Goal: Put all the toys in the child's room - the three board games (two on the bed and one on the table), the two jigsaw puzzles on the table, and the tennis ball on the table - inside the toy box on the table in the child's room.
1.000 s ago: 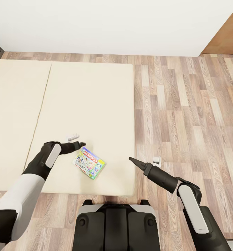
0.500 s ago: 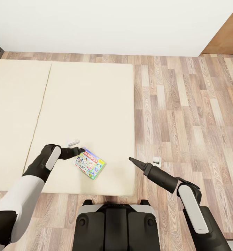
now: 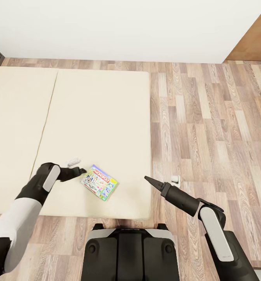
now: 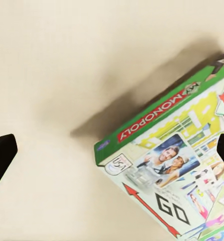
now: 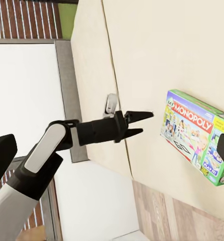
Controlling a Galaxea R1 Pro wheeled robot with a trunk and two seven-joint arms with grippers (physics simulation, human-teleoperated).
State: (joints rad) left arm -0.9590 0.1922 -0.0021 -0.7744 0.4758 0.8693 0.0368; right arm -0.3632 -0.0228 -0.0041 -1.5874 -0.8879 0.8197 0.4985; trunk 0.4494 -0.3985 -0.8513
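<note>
A green Monopoly board game box [image 3: 100, 182] lies flat on the cream bed [image 3: 99, 117], near its front edge. My left gripper [image 3: 82, 171] hovers just left of the box, fingers pointing at it and open. The left wrist view has the box [image 4: 167, 165] between the dark fingertips [image 4: 1, 153], untouched. My right gripper [image 3: 147, 179] hangs by the bed's right edge, to the right of the box, open and empty. From the right wrist view I see the box [image 5: 196, 135] and the left gripper [image 5: 146, 123] with its fingers apart.
The bed is two cream pads with a seam [image 3: 48, 117] between them. Wood floor [image 3: 208, 128] runs along the right. A white wall [image 3: 126, 27] stands behind, with a brown panel [image 3: 255, 39] at the back right. My base [image 3: 130, 249] is against the bed's front.
My left gripper has pulled back left and toward me, off the box's far corner to its left side. The box and right arm have not moved.
</note>
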